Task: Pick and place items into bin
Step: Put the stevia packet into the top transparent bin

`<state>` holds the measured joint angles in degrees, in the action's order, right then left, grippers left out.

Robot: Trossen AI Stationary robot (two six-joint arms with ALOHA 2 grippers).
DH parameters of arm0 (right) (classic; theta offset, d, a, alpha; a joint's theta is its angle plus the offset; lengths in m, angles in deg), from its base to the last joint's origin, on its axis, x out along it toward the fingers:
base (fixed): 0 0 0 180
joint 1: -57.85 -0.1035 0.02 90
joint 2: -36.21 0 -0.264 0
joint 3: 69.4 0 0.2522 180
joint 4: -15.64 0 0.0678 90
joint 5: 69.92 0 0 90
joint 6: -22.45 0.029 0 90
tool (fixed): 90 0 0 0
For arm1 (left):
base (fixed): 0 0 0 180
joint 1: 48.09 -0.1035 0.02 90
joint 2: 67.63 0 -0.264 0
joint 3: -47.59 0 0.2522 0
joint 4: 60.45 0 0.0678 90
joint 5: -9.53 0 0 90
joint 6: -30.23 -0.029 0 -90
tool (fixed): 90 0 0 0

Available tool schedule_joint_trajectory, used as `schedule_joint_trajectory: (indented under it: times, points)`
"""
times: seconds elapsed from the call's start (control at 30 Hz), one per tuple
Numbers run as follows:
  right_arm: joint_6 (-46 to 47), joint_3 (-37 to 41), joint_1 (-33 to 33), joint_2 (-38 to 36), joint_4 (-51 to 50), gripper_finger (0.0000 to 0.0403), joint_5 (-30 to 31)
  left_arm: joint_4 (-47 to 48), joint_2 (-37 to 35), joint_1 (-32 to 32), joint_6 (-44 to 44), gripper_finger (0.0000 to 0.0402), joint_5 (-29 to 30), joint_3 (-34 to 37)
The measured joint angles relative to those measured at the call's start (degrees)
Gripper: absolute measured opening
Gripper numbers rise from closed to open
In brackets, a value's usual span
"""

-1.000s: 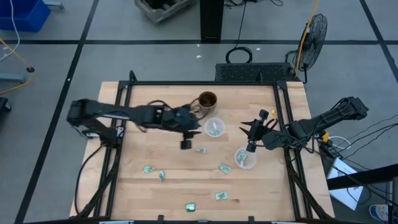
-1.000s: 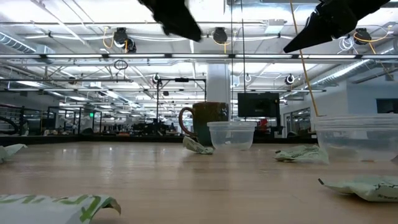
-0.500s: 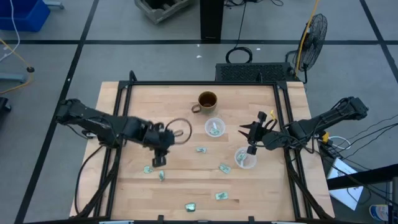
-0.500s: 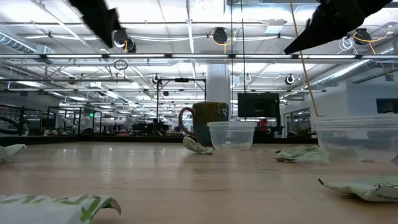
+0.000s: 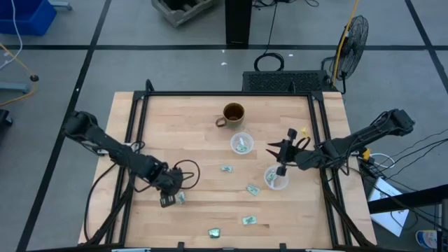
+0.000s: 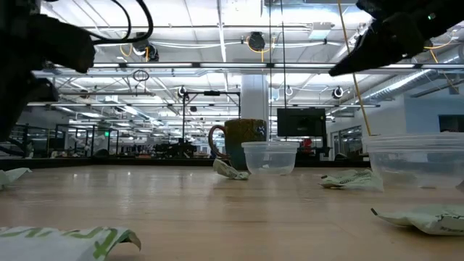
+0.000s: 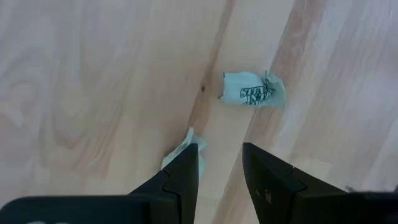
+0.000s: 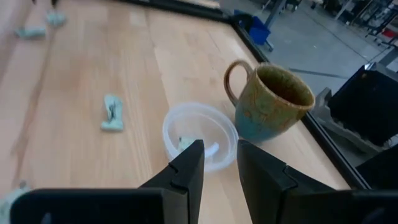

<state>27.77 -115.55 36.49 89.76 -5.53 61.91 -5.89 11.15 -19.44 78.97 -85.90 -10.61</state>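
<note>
Several tiny pale green-and-white candy bits lie flat on the wooden table, among them bits at the near left (image 5: pixel 180 198), the middle (image 5: pixel 226 168) and the near edge (image 5: pixel 215 232). My left gripper (image 5: pixel 170 196) is open, low over the near-left bits. In the left wrist view (image 7: pixel 221 152) one bit (image 7: pixel 254 94) lies ahead of the fingers, and another (image 7: pixel 182 147) lies beside one finger, partly hidden. My right gripper (image 5: pixel 280 155) is open and empty, raised between two clear cups (image 5: pixel 241 143) (image 5: pixel 275 177). Each cup holds a bit.
A brown mug (image 5: pixel 232 113) stands at the far middle, behind the clear cup (image 8: pixel 199 134) that the right wrist view shows. A black frame (image 5: pixel 224 93) runs round the table. Bare wood lies between the scattered bits. The low view shows bits (image 6: pixel 65 239) near the camera.
My left gripper has swung from beside the mug and far cup toward the table's near left and gone down over the near-left candy bits. My right gripper has stayed almost where it was. The candy bits and the cups have not moved.
</note>
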Motion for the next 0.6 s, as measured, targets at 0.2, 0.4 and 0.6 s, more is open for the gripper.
schedule_joint_trajectory:
  times: [0.2, 0.4, 0.6]
  points:
    - [-0.20, 0.00, 0.00, -0.01, 2.96, 0.0089, -0.06, -1.15, 0.00, 0.23, -0.41, 0.0129, 5.10, 2.13]
    - [-0.07, 0.00, 0.00, -0.01, 2.91, 0.0089, -0.08, -1.26, 0.00, 0.30, -0.56, 0.0129, 5.72, 3.35]
    - [-0.05, 0.00, 0.00, -0.01, 2.89, 0.0089, -0.09, -1.28, 0.00, 0.39, -0.56, 0.0129, 5.57, 4.22]
